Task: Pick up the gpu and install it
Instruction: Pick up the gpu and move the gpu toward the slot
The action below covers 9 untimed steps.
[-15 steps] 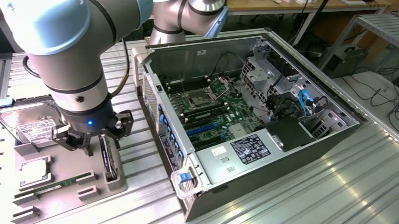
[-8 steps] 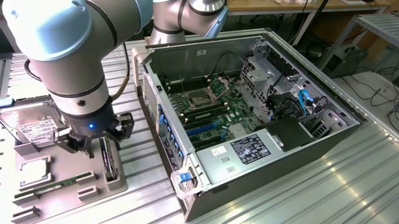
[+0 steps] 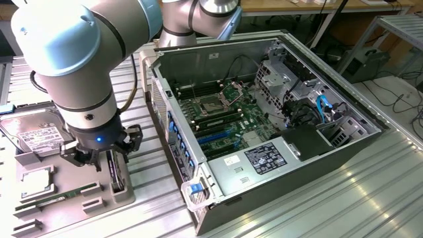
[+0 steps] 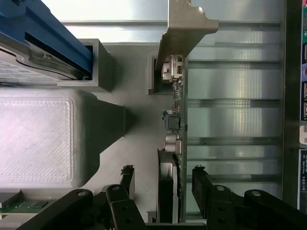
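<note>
The gpu (image 3: 116,174) stands on its edge in a slot of the grey holder tray (image 3: 73,171), at the exterior view's left. In the wrist view the gpu (image 4: 176,120) is a thin dark card seen edge-on, with its silver end bracket (image 4: 184,28) at the far end. My gripper (image 3: 109,157) hangs right over it, open. The gripper (image 4: 163,171) straddles the card: one black finger (image 4: 127,182) stands on one side and the other finger (image 4: 201,184) on the other, each with a gap to the card. Nothing is held.
The open computer case (image 3: 343,148) lies at the exterior view's right, its motherboard (image 3: 221,126) exposed. On the tray are a hard drive (image 3: 36,133), a green memory stick (image 3: 61,197) and a square chip holder (image 3: 36,181). The ribbed metal table (image 3: 330,208) surrounds them.
</note>
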{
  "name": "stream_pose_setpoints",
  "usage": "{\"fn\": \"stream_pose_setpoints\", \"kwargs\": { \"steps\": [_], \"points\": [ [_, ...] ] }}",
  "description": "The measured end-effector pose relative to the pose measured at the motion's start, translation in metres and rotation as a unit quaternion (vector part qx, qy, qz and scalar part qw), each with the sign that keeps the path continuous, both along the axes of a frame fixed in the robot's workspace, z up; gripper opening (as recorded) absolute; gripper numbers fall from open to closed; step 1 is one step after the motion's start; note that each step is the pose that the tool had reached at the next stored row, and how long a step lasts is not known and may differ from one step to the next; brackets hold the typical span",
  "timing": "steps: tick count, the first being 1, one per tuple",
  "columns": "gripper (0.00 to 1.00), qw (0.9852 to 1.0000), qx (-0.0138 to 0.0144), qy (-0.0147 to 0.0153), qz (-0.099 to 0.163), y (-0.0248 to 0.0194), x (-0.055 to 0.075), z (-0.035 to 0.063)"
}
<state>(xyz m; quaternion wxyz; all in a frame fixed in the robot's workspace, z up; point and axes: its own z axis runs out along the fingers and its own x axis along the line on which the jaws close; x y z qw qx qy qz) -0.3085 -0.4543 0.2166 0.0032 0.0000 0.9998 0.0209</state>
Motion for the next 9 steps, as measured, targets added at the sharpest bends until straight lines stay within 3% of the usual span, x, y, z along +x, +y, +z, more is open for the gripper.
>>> {"fn": "stream_pose_setpoints", "kwargs": {
  "steps": [1,2,4,5,9],
  "points": [
    [0.60,1.0000,0.0000,0.0000,0.000,0.0000,0.0000,0.0000],
    [0.52,1.0000,0.0000,0.0000,0.000,0.0000,0.0000,0.0000],
    [0.52,1.0000,0.0000,-0.0001,0.000,0.0000,0.0000,-0.0001],
    [0.45,1.0000,0.0001,-0.0001,0.000,0.0000,0.0000,-0.0001],
    [0.45,1.0000,0.0001,-0.0001,0.000,0.0024,0.0001,-0.0007]
  ]
}}
